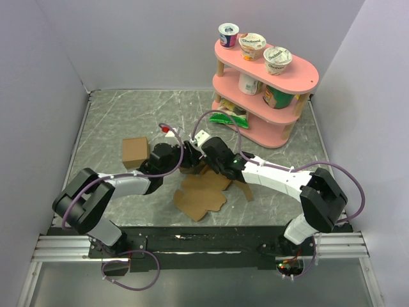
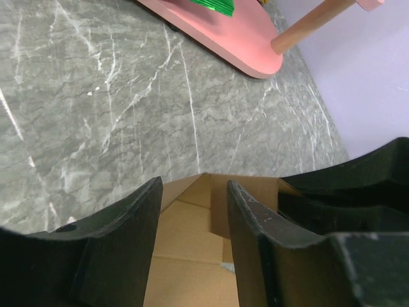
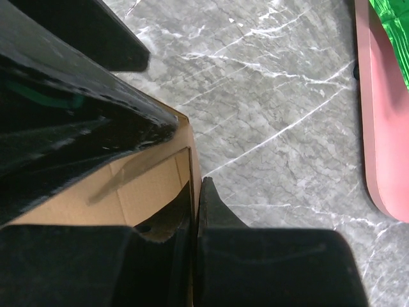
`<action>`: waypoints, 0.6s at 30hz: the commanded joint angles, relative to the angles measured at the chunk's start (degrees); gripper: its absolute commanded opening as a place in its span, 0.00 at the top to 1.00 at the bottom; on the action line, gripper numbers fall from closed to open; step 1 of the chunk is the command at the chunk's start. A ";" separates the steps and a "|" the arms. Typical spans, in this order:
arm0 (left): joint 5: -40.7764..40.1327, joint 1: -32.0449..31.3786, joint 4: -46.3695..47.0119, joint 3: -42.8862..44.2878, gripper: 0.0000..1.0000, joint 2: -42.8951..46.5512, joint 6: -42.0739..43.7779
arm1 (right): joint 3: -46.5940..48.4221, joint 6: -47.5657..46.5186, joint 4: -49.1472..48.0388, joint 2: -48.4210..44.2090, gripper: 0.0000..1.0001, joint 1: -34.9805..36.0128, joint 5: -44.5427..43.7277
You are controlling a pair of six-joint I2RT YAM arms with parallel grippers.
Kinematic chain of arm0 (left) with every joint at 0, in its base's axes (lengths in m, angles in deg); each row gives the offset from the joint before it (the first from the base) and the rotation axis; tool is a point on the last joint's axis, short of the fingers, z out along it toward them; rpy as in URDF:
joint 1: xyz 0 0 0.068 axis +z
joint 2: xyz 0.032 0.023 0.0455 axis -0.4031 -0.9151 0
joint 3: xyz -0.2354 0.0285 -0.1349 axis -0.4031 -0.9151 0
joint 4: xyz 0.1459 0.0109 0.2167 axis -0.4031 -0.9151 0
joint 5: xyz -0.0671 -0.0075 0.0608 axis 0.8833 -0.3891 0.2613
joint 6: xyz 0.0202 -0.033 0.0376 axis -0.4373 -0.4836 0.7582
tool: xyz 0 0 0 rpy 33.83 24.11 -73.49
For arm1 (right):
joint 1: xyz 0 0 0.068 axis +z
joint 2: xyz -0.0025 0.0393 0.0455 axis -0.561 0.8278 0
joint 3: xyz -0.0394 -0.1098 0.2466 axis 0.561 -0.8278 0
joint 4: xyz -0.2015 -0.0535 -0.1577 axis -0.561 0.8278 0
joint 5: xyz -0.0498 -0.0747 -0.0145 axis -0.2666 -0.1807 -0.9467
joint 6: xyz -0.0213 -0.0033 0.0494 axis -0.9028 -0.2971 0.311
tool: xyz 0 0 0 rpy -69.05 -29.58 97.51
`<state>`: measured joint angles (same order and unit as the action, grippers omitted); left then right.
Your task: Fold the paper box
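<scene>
The paper box [image 1: 201, 192] is brown cardboard, mostly flat on the grey table, with panels raised at its far edge where both grippers meet. My left gripper [image 1: 184, 160] reaches in from the left. In the left wrist view it [image 2: 192, 185] stands open, and creased cardboard [image 2: 185, 236] with an upright panel shows in the gap between its fingers [image 2: 128, 243]. My right gripper [image 1: 206, 157] comes from the right. In the right wrist view it [image 3: 197, 185] is shut on a thin upright wall of the box [image 3: 147, 185], one finger on each side.
A small neat brown cube [image 1: 135, 151] sits left of the grippers. A pink three-tier shelf [image 1: 300, 80] at the back right holds yogurt cups, cans and a green bag [image 1: 230, 116]. Its base [image 2: 223, 38] lies beyond the left gripper. Grey walls enclose the table.
</scene>
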<state>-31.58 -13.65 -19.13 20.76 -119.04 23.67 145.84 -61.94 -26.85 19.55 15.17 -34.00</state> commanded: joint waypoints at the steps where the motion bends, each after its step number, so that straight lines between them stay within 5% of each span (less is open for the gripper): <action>1: 6.61 4.46 -1.89 -0.83 0.47 4.37 -0.88 | -1.34 3.73 -2.29 1.27 0.98 -0.43 3.07; 11: 13.39 16.94 -8.47 4.42 0.45 1.67 7.29 | -7.13 -1.72 -9.84 -2.15 0.98 -0.69 4.66; 18: 19.79 20.99 -4.56 4.70 0.47 -5.90 4.22 | -11.80 -7.87 -18.38 -3.83 0.99 -0.26 -0.09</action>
<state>-16.95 6.72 -25.71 24.65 -121.95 28.10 137.05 -69.94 -40.14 16.21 14.61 -34.61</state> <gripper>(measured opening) 0.537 0.043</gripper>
